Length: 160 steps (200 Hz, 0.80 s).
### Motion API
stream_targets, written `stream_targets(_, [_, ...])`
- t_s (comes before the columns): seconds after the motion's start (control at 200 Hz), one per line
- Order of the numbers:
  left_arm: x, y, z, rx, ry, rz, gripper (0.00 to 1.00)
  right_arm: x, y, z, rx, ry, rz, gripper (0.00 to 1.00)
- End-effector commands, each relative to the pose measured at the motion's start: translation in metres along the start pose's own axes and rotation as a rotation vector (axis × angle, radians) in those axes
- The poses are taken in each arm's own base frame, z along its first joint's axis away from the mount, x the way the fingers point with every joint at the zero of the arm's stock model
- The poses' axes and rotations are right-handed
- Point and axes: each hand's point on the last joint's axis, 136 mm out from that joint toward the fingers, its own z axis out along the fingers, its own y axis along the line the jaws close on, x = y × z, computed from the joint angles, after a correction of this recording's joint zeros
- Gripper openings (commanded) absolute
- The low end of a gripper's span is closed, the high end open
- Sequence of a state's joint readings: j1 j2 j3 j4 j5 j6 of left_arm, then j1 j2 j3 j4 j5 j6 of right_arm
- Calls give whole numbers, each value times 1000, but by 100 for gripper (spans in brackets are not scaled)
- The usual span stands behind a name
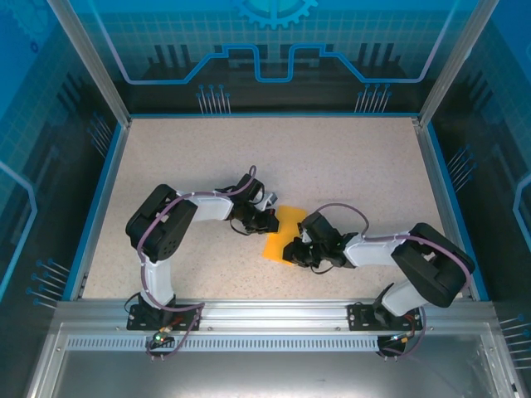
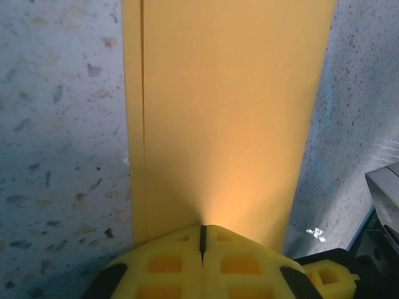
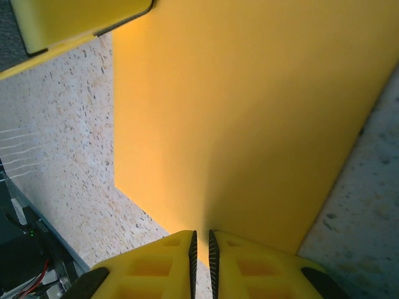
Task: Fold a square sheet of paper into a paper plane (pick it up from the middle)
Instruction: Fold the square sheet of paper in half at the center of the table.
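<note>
The square sheet of paper (image 1: 280, 235) is an orange-yellow narrow rectangle, folded over, lying flat on the table between the two arms. My left gripper (image 1: 270, 222) is at its far-left end. In the left wrist view the paper (image 2: 230, 112) runs away from the left gripper (image 2: 202, 228), whose jaws are pressed together on the paper's near edge; a second layer edge shows along the left side. My right gripper (image 1: 294, 249) is at the near-right end. In the right wrist view the right gripper (image 3: 201, 233) has its jaws a thin slit apart with the paper's (image 3: 249, 112) edge in the slit.
The speckled beige table (image 1: 373, 174) is bounded by a blue rim and transparent walls (image 1: 99, 99) on three sides. A metal rail (image 1: 274, 311) carrying the arm bases runs along the near edge. A yellow finger of the left gripper (image 3: 68, 18) shows in the right wrist view.
</note>
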<state>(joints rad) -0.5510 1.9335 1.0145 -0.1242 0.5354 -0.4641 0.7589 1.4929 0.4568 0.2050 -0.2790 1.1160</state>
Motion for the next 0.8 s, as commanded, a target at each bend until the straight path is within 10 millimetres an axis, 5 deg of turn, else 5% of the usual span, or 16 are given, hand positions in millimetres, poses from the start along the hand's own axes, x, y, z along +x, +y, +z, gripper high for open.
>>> stream_targets(0.0, [54,90,14,-322,130,-128,0,13,-19,4,50,22,26,17])
stream_targets(0.3, [53,88,14,-320,129,-131,0,11,4,-19,-45,-21,-27,19])
stream_targets(0.505, [53,89,14,-321,129,-132,0,17,8,-9,-74,14,-30,20])
stream_targets(0.795, [54,89,14,-324,133,-127,0,22,-15,-10,7,58,-8,19])
